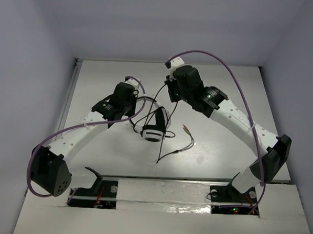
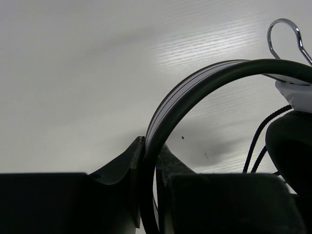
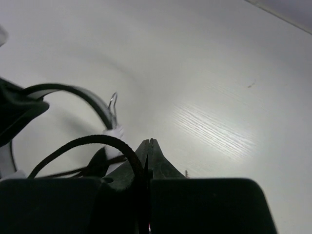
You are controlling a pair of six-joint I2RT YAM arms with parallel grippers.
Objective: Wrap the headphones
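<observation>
**Both grippers clamped on the headset**

The white over-ear headphones with black-ringed round earcups [image 1: 155, 128] sit near the middle of the white tabletop [image 1: 217, 151], slightly toward the left edge. One earcup faces the near edge; the white headband [image 1: 148, 101] arches up and toward the far edge.

The left gripper [image 1: 133, 106] holds the headband. In the left wrist view its two black fingers [image 2: 124, 168] are pressed against both sides of the curved band [image 2: 168, 105], which rises from between them and bends to the right. A thin chrome wire loop [image 2: 285, 36] shows at the band's upper end.

The right gripper [image 1: 171, 91] stands just beyond the headset, toward the far edge. In the right wrist view its fingers [image 3: 161, 168] are pressed together on the thin black braided cable [image 3: 92, 141], which loops out leftward from between them.

From the earcups the rest of the cable trails over the table toward the right and near edges, and its plug ends [image 1: 186, 128] lie on bare surface, apart from the headset.

Thick purple robot cables [image 1: 237, 79] arc above both arms.
</observation>
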